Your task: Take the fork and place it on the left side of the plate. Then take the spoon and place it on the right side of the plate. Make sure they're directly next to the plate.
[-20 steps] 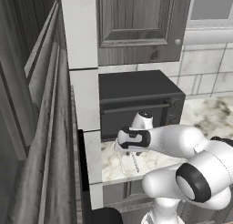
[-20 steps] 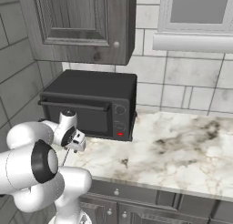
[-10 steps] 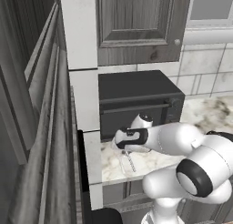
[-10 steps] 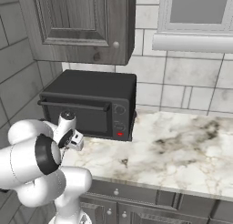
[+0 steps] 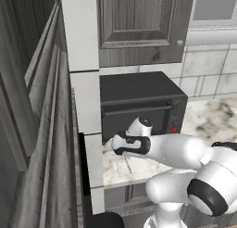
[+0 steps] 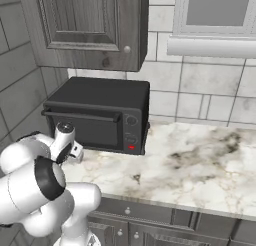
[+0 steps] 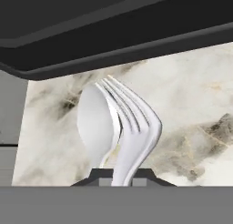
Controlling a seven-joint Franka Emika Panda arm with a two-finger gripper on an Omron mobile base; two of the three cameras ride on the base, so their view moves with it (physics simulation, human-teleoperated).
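Fork (image 7: pixel 136 132) is seen in hand view rising from between the jaws, prongs up, over the marble table (image 7: pixel 182 95); it appears clamped at the handle. Spoon (image 7: pixel 96 127) lies just behind/beside it, bowl overlapping fork head; whether it's held too can't be told. Gripper (image 5: pixel 121 146) is positioned low at table's left end, just in front of black toaster oven (image 5: pixel 139 102).

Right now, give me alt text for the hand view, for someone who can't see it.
A silvery fork rises from between the jaws at the bottom, with a spoon overlapping it just on its left. Behind them lies the marbled countertop, and the dark underside of the toaster oven spans the top.
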